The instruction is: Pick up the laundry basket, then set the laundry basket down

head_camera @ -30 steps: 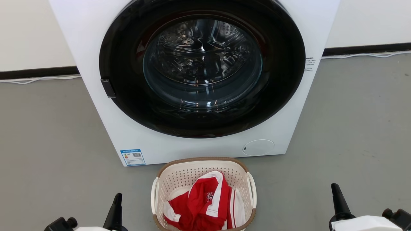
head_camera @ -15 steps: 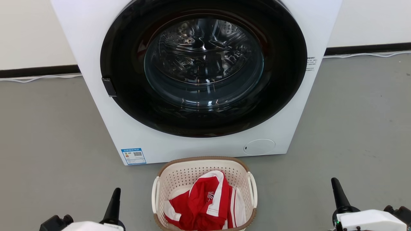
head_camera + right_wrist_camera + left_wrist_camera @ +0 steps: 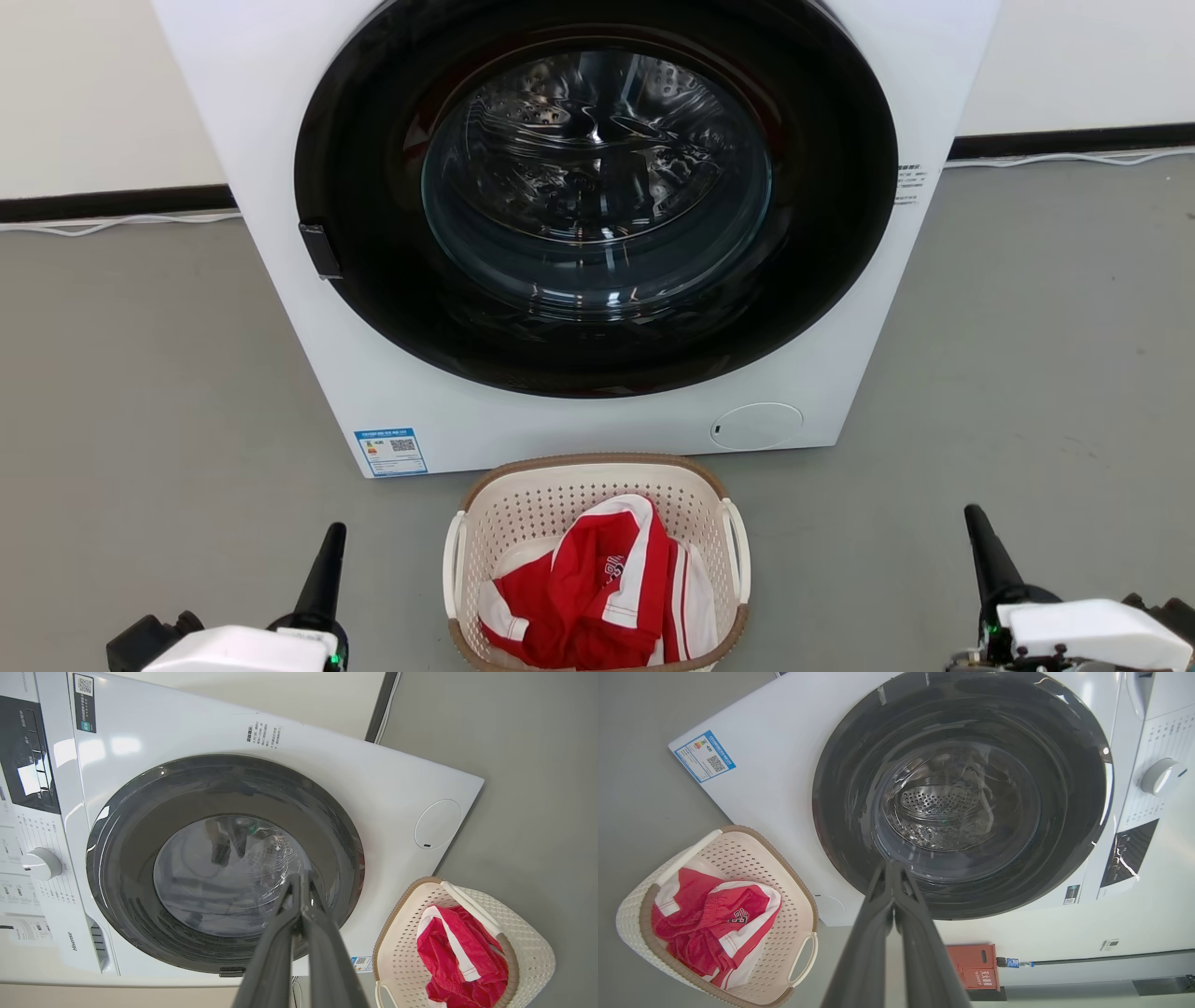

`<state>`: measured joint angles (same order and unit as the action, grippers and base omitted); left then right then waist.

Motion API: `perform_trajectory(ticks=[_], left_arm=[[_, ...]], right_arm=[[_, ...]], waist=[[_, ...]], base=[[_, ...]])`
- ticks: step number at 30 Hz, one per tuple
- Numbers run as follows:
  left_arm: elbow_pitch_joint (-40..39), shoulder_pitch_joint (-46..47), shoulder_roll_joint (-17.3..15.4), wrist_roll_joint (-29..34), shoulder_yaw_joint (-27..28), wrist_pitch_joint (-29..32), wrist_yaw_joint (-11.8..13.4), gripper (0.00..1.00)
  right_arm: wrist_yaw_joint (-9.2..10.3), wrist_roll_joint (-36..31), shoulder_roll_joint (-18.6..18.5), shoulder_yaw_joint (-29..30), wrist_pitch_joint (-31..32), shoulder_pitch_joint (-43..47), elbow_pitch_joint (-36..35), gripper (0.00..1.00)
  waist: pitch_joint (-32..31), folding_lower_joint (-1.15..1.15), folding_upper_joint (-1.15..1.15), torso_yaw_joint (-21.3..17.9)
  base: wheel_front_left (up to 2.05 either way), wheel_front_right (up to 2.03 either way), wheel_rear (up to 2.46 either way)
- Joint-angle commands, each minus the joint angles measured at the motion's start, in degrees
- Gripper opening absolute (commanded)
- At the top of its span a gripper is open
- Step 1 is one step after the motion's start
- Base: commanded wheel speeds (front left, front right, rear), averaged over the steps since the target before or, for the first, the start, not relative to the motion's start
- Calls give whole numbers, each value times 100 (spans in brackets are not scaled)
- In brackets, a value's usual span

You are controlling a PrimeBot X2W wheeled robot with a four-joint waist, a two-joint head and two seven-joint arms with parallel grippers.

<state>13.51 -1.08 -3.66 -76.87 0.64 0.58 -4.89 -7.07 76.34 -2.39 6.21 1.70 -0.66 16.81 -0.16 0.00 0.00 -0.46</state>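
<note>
Your laundry basket (image 3: 579, 499) sits upright on the grey floor (image 3: 140, 392), directly in front of the white washing machine (image 3: 560, 434) and below its round dark door (image 3: 373, 308). You cannot tell whether the far rim touches the machine's front panel. A red and white garment (image 3: 597, 597) lies crumpled inside the basket.

Your left claw (image 3: 333, 532) is pressed fully closed with nothing between its fingers. It stands off the basket's left side, apart from the left handle (image 3: 453, 560), with its tip pointing toward the machine. Your right claw (image 3: 973, 513) is likewise closed tight and empty. It is off the basket's right side, clearly farther from the right handle (image 3: 739, 551) than the left claw is from its handle.

Neither claw touches the basket, which lies between the two, nearer the left one. In the left wrist view the closed fingers aim at the machine's door, with the basket low and to one side. The right wrist view shows the same, mirrored.
</note>
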Motion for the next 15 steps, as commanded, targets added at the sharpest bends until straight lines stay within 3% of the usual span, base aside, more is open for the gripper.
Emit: perform_trajectory(ticks=[1,15], left_arm=[[-107,354,-50,-165,174,44,-61,0],[-16,567,-49,-1059,316,285,-179,0]], right_arm=[[-34,154,-49,-68,83,-338,-206,0],[-39,1001,-53,-11,316,-465,-250,0]], waist=[[1,0,0,2],[20,0,0,28]], base=[[0,0,0],[0,0,0]])
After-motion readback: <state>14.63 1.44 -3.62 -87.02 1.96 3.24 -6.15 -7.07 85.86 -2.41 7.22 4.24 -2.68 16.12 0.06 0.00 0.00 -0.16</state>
